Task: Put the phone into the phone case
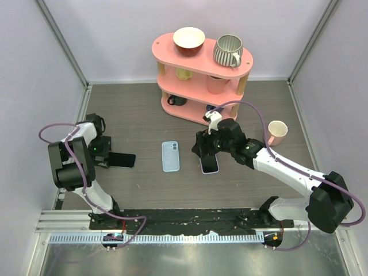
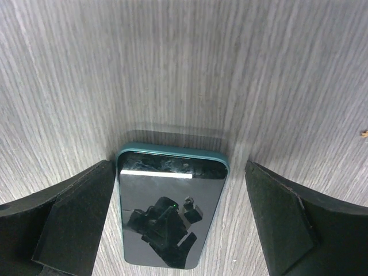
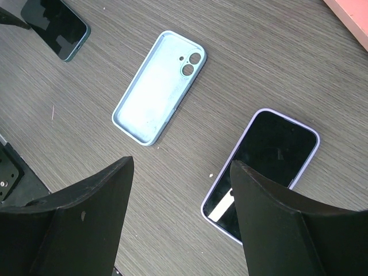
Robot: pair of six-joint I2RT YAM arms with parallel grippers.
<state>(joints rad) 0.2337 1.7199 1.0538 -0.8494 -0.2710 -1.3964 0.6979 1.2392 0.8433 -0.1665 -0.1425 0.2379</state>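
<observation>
An empty light-blue phone case (image 1: pixel 171 156) lies open side up at mid table; it also shows in the right wrist view (image 3: pixel 159 86). A lilac-edged phone (image 1: pixel 209 163) lies screen up to its right, seen in the right wrist view (image 3: pixel 261 172). My right gripper (image 1: pixel 199 150) is open and hovers well above the table by that phone's left edge, holding nothing (image 3: pixel 181 221). A teal-edged phone (image 1: pixel 122 160) lies screen up at the left. My left gripper (image 2: pixel 175 221) is open and straddles this phone (image 2: pixel 169 210), with the fingers (image 2: pixel 75 221) apart from its sides.
A pink three-tier shelf (image 1: pixel 201 80) stands at the back with a bowl (image 1: pixel 188 40), a striped mug (image 1: pixel 227 50) and cups. A peach cup (image 1: pixel 277 133) stands at the right. Grey walls close in the table's sides.
</observation>
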